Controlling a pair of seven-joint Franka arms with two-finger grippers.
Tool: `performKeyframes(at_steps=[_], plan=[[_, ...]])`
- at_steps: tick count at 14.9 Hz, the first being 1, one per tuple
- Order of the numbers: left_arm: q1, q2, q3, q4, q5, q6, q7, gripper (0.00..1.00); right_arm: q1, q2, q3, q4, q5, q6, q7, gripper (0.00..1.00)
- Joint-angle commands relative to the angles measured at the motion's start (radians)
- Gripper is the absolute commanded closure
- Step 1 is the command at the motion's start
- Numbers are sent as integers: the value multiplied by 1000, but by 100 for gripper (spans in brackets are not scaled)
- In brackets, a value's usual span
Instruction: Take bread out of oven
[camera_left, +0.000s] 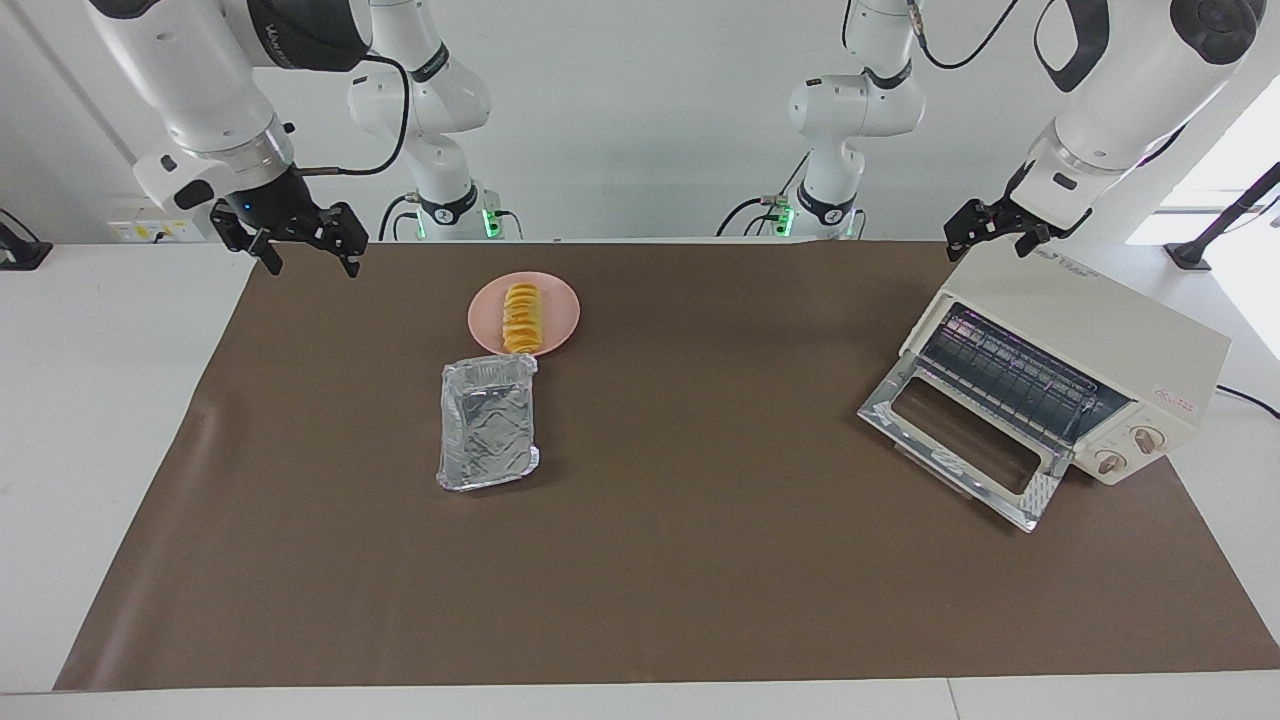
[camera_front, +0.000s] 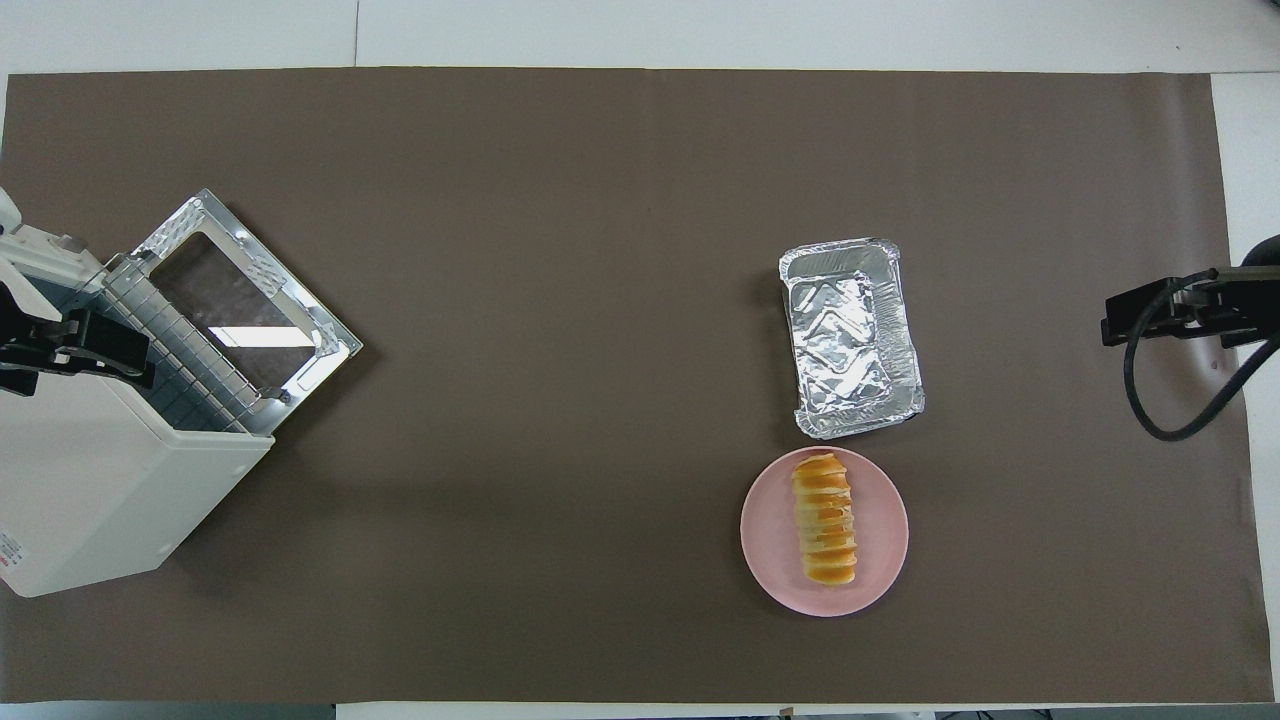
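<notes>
You can see the bread (camera_left: 521, 318) lying on the pink plate (camera_left: 558, 318), near the edge of the table (camera_left: 640, 560) closest to the robots and a bit toward the right arm's end. Just beside the plate, farther from the robots, sits the shiny foil tray (camera_left: 488, 422) — it has nothing in it. The oven (camera_left: 1090, 345) stands at the left arm's end of the table, close to the corner nearest the robots, with its glass door (camera_left: 960, 447) dropped down flat and only the wire rack (camera_left: 1010, 378) showing inside. Your left gripper (camera_left: 992, 238) hangs over the top of the oven with its fingers spread, holding nothing. Your right gripper (camera_left: 302, 253) is up in the air over the middle of the brown mat's edge at the right arm's end — fingers spread wide, nothing in them.
</notes>
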Motion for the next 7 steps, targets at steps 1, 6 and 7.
performKeyframes(at_steps=[1, 6, 7], plan=[[15, -19, -13, -16, 15, 13, -3, 0, 1, 5, -9, 15, 2, -19, -13, 0], [15, -19, -13, -16, 15, 13, -3, 0, 0, 2, -9, 15, 1, -20, -13, 0], [15, -19, -13, -16, 15, 13, -3, 0, 1, 0, -7, 15, 1, -20, -13, 0]])
